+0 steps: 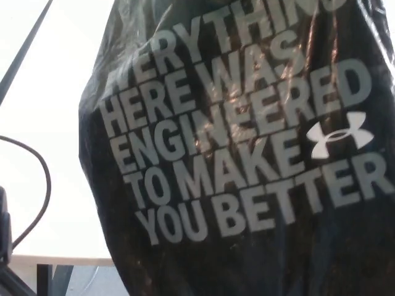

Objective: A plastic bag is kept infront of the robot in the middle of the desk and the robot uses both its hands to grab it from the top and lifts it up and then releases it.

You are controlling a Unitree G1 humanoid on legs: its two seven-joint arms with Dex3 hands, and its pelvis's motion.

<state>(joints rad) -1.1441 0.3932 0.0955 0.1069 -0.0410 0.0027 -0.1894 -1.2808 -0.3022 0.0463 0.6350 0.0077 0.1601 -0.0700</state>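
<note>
Filling the view, black plastic bag (247,172) hangs, hands unseen

no robot hand visible, only part of one arm in frame

Little of the place is showing, so its kind cannot be told for sure. A black plastic bag (247,160) printed with a sportswear slogan is filling most of the frame. At the left, a pale counter (43,185) is lying bare and brightly lit, with a thin black cable (41,191) looping over it and part of a robot arm showing at the lower left edge, hinting at a lab or test bench
</note>
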